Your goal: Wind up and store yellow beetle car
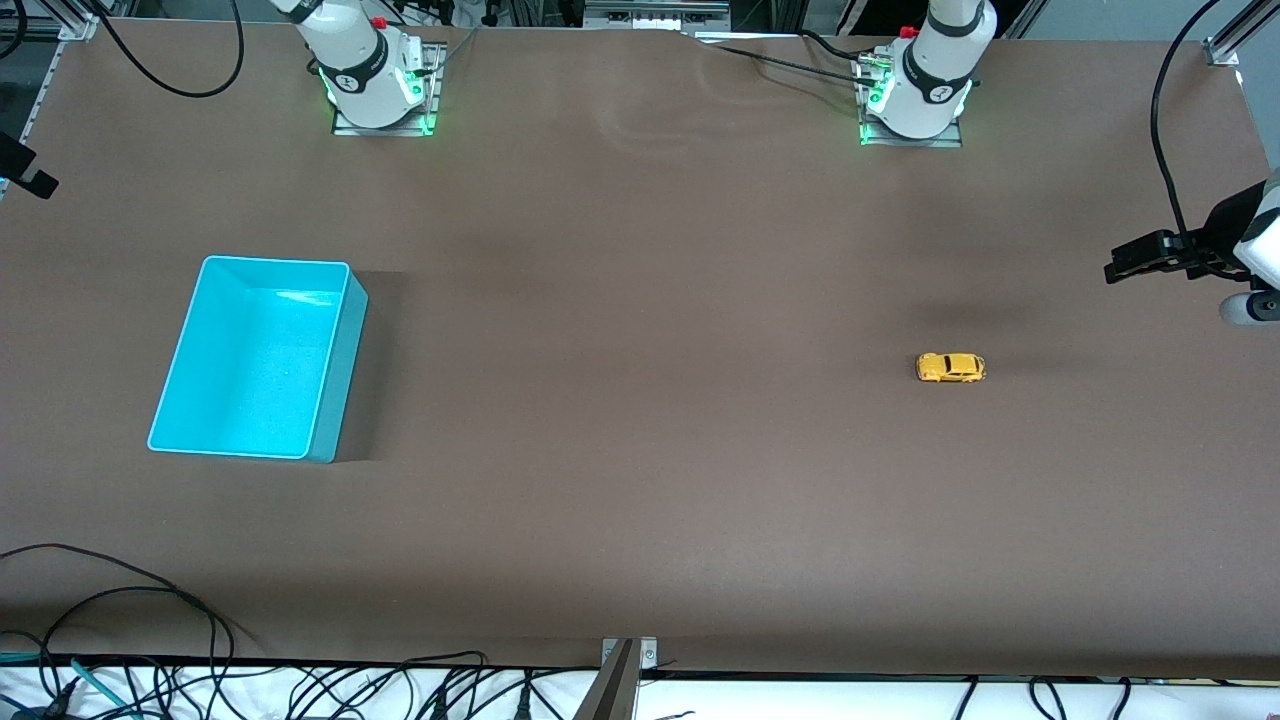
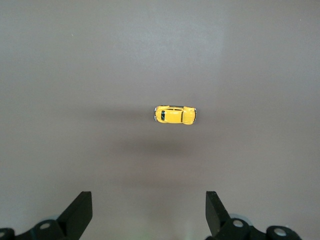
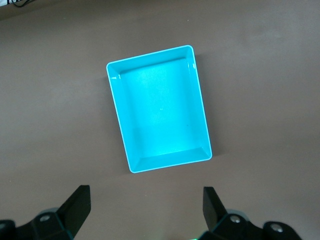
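No text, label, brand, number or sign can be read on anything in these views.

Even overhead light, soft shadows.

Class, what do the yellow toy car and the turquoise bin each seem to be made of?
Yellow beetle car: glossy painted shell, die-cast metal or hard plastic; the shine does not settle which. Turquoise bin: likely molded plastic, with thin uniform walls, rounded corners and a soft sheen on its floor.
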You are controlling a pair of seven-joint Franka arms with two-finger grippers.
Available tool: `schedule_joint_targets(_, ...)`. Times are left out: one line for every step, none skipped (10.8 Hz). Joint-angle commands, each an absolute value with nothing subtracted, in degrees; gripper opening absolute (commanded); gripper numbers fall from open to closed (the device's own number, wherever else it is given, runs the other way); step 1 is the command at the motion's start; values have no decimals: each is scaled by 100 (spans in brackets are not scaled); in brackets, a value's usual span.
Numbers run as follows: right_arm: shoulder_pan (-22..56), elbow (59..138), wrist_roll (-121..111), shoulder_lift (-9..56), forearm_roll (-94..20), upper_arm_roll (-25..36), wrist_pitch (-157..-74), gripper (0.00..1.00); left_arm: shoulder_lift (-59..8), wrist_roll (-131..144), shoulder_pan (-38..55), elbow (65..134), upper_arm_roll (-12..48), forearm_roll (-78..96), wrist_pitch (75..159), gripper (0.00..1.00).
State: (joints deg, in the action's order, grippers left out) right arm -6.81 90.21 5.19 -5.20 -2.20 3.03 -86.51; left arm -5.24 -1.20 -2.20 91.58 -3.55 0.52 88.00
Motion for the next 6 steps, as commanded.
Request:
schedule_joint_targets(-694,8930,571,-527,-316,281,-8552,100,-492,-97,-237,9185,-334,97,8745,100)
schedule_joint_targets(-694,8930,563,-527,-316,281,-8552,100,-492,-105,-237,9185,-334,97,8745,100)
schedule_joint_targets(-694,8930,571,-527,-325,281,-8552,100,-492,-149,-237,9185,-334,97,8745,100)
schedule_joint_targets(-694,8930,571,-527,-316,290,-8552,100,-483,-184,-229,9176,-325,97,8745,100)
schedule_joint_targets(-712,8930,589,-527,-316,307,-8552,100,-483,-202,-211,9184,-325,97,8745,100)
schedule_joint_targets(-721,8930,598,-527,-316,351,-8552,100,-475,-446,-220,9185,-325,97,8728,100)
